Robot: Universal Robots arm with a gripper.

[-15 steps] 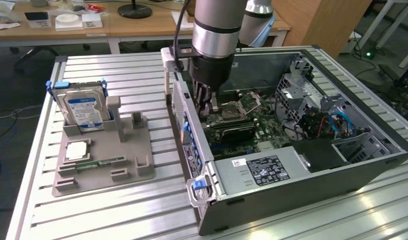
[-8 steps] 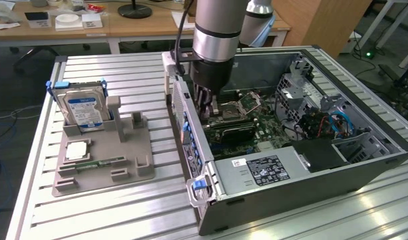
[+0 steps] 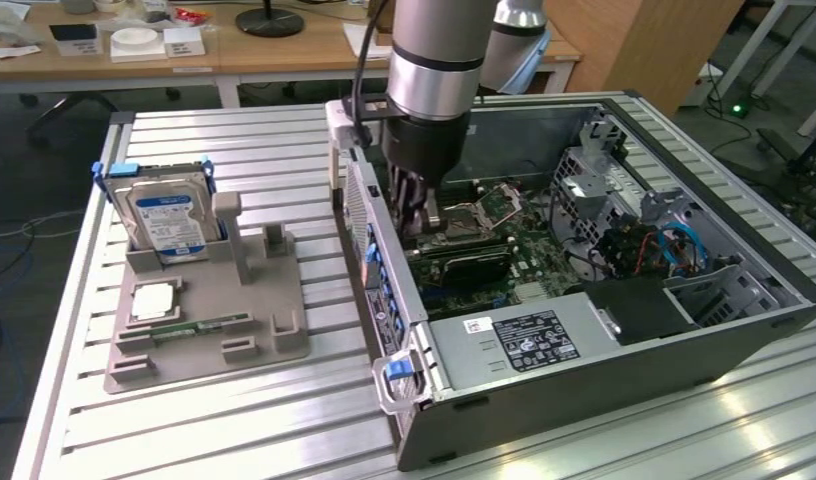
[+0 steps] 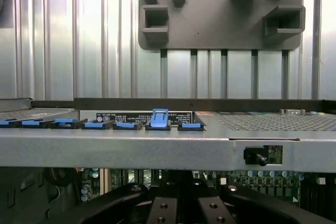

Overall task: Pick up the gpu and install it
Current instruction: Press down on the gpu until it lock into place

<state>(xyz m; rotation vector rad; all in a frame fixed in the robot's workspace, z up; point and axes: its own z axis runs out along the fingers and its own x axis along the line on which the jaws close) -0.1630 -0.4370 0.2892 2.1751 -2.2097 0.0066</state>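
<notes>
— Jaws together; gripper low inside computer case, close to its rear wall. Clamped on anything? Cannot tell.
— Gpu?
— Seemingly just under the fingers, on motherboard, beside that wall.
— Risks?
— Crooked seating or bent bracket if pressed misaligned with slot; snagging on blue slot clips.

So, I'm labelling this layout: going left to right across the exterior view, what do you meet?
Hard drive standing in the grey holder tray → robot arm reaching down into the open computer case → power supply → drive cage.
</notes>
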